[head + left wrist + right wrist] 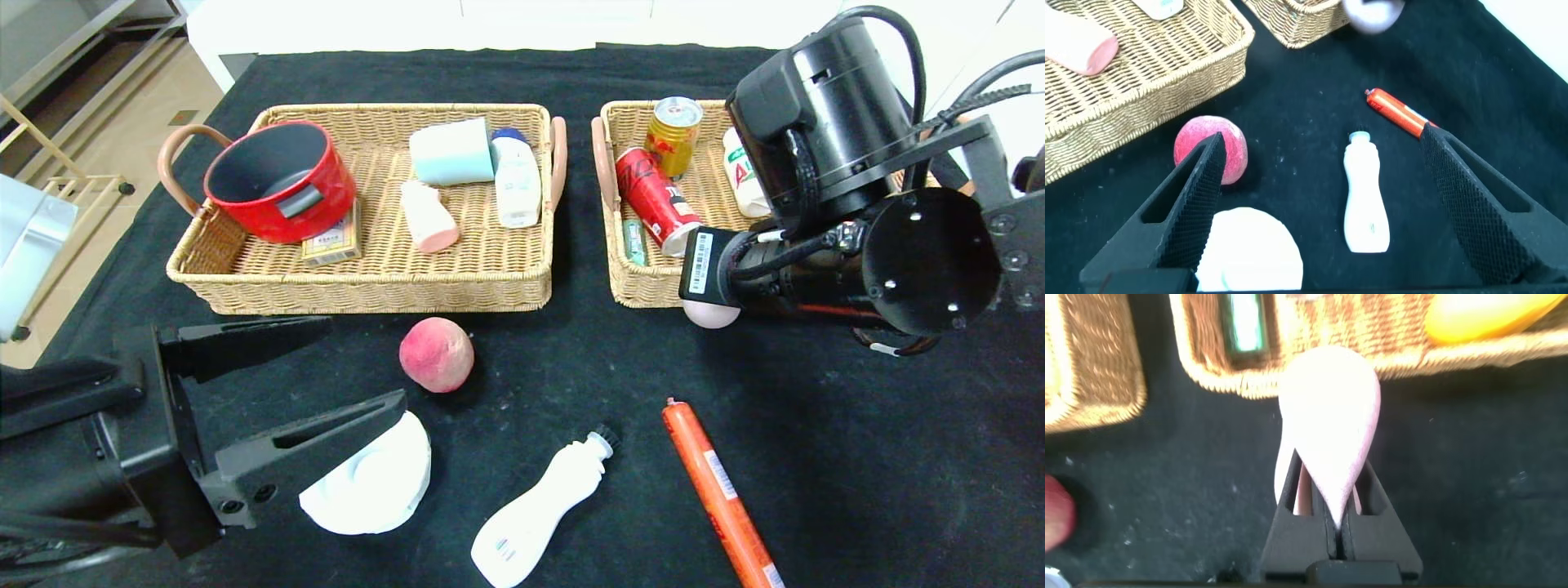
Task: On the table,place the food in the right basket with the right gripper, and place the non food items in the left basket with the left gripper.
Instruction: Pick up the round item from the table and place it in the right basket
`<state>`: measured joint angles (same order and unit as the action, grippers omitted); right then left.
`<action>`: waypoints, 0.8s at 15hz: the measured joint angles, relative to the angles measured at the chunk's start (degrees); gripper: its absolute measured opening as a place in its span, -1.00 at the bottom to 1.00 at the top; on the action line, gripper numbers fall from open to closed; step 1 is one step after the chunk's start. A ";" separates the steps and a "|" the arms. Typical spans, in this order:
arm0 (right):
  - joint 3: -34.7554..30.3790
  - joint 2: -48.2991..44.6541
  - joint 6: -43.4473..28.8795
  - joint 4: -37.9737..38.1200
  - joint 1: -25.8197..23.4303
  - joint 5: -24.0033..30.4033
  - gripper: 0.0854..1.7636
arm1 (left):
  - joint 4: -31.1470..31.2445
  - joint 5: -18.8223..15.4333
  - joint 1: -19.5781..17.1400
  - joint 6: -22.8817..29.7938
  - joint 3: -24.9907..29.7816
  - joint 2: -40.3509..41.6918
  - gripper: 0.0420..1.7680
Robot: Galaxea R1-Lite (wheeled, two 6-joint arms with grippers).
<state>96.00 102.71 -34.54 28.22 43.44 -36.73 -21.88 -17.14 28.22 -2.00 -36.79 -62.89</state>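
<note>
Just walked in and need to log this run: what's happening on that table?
The robot is sorting items into two baskets. The right gripper is shut on a pale pinkish ball, holding it at the near edge of the right basket. The left gripper is open above the white disc. The peach, white bottle and sausage stick lie on the table.

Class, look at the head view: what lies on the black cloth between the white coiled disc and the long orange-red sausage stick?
The white bottle lies between the disc and the sausage stick, seen in the head view.
</note>
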 joint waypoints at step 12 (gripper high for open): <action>5.22 1.16 11.34 -8.37 -8.98 0.10 -0.92 | -0.90 2.43 -0.09 -3.32 0.57 0.02 0.94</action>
<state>101.22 103.86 -23.20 19.85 34.45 -36.63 -22.78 -14.71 28.14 -5.32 -36.22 -62.87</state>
